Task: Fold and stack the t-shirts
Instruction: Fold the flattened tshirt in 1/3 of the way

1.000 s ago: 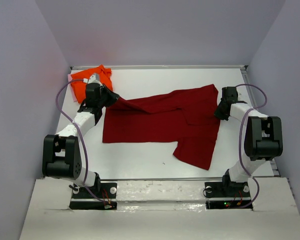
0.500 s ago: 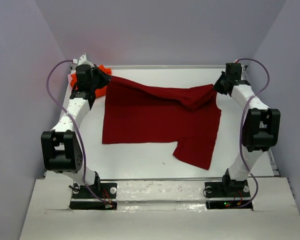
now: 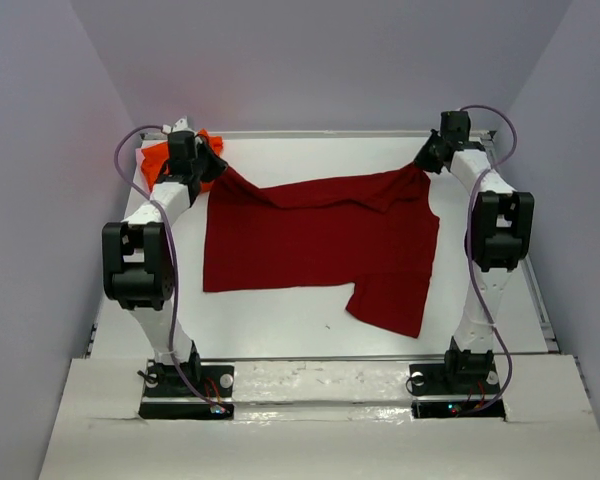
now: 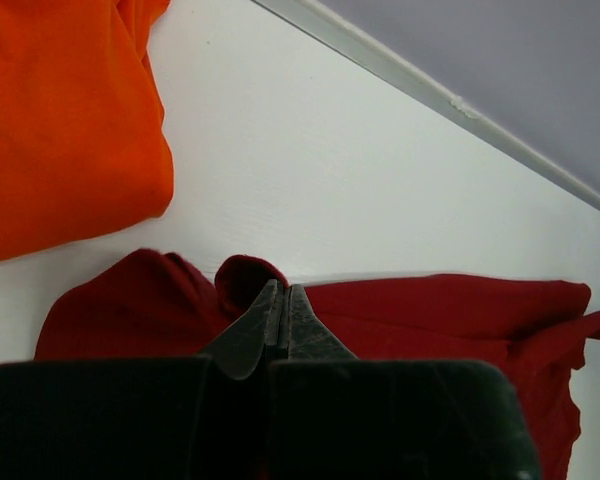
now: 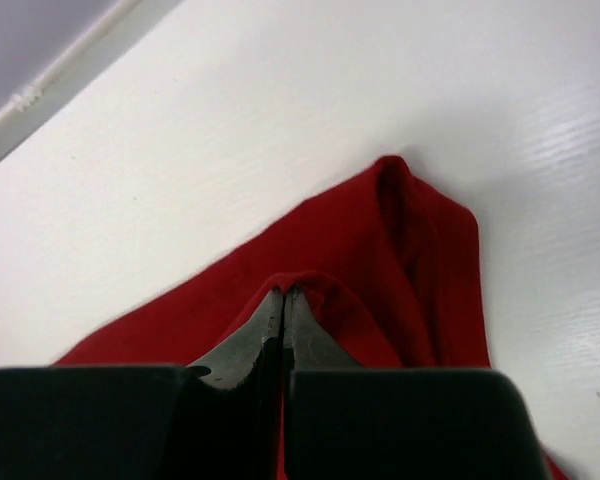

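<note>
Mostly flat: dark red soft cloth t-shirt [image 3: 320, 240] lies spread across middle of white table [image 3: 280, 325], one sleeve poking toward front right. Back edge lifted at both corners: left gripper [image 3: 216, 170] squeezed tight on back left corner, right gripper [image 3: 423, 162] squeezed tight on back right corner. At back left, bright orange cloth t-shirt [image 3: 158, 160] sits bunched beside left gripper.

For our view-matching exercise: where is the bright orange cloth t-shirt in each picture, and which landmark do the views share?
Top external: bright orange cloth t-shirt, far-left corner.
Left wrist: orange t-shirt, upper left.
Right wrist: not in it.
Shared landmark: dark crimson cloth t-shirt, in all three.
</note>
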`<state>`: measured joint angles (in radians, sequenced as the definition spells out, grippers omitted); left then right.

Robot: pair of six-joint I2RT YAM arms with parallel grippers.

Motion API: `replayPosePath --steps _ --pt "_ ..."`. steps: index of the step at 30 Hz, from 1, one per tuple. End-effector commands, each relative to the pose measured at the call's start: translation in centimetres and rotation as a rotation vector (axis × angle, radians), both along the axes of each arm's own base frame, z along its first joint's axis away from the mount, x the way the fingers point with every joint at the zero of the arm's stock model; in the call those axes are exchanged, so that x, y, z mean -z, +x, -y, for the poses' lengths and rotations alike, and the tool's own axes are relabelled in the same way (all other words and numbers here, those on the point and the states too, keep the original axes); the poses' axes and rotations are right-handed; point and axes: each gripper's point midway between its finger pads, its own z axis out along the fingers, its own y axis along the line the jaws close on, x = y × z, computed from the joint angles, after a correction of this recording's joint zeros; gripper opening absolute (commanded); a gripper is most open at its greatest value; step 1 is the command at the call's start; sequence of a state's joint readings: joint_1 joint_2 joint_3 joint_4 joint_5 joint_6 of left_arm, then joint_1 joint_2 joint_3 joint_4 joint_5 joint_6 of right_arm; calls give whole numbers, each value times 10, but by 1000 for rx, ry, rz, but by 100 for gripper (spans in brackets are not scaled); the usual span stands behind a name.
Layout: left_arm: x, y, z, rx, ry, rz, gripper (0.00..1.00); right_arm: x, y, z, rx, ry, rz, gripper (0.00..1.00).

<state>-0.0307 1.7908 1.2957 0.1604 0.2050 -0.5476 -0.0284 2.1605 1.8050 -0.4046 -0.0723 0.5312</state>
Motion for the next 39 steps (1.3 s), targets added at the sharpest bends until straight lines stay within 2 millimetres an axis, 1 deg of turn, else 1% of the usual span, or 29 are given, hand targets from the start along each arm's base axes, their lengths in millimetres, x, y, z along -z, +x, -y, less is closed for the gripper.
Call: replayPosePath --steps 1,2,3,5,6,7,9,11,12,13,14,15,16,17,19,21,23,24,26,27,28,30,31,37,39 --pt "-32 20 -2 4 4 99 0 -49 26 -6 -23 25 111 0" --pt "-27 23 -2 5 7 89 0 -48 28 -6 -23 25 102 0" --pt "-30 25 -4 1 12 91 0 -56 31 -6 -25 27 120 0" --pt "-25 27 -7 -5 20 75 0 -61 32 -6 -31 22 127 0" --pt "-25 28 -8 -10 29 72 0 -67 31 -5 -31 15 137 0" --pt "-24 28 -11 -16 33 67 0 -69 30 3 -14 -2 137 0" --pt "-26 27 -13 -20 34 72 0 -76 25 5 -13 -14 146 0" --pt "-29 24 -16 -24 41 71 0 -80 22 6 -13 -24 151 0" --pt "-31 23 -18 -31 51 74 0 -80 21 12 -2 -27 148 0" --pt "-30 20 -23 -50 78 71 0 -81 15 12 -1 -26 143 0" --pt "-34 18 -28 -61 87 75 0 -80 13 11 -2 -24 140 0" --pt "-35 17 -41 -83 90 73 0 -79 10 16 7 -25 135 0" --pt "-31 14 -48 -91 91 60 0 -79 7 18 12 -30 132 0" --pt "-34 10 -52 -101 87 59 0 -78 3 18 15 -32 130 0" --pt "-30 0 -61 -125 77 46 0 -80 -2 19 24 -36 130 0" --pt "-29 -5 -64 -133 59 40 0 -76 -9 19 23 -36 115 0" --pt "-26 -15 -68 -147 54 27 0 -76 -14 21 30 -46 111 0" --pt "-20 -19 -69 -150 51 12 0 -76 -18 21 30 -50 106 0" --pt "-20 -23 -68 -146 47 14 0 -75 -24 21 34 -50 100 0" --pt "-19 -24 -67 -142 41 9 0 -77 -27 21 33 -47 102 0" --pt "-16 -27 -64 -130 24 -4 0 -71 -31 19 30 -40 85 0" --pt "-5 -31 -59 -113 9 -26 0 -71 -37 18 26 -36 82 0" --pt "-2 -33 -57 -105 -3 -34 0 -65 -41 17 25 -35 66 0" --pt "22 -43 -46 -61 -43 -78 0 -63 -55 18 29 -44 54 0" --pt "18 -39 -42 -51 -63 -60 0 -66 -56 19 28 -48 64 0"
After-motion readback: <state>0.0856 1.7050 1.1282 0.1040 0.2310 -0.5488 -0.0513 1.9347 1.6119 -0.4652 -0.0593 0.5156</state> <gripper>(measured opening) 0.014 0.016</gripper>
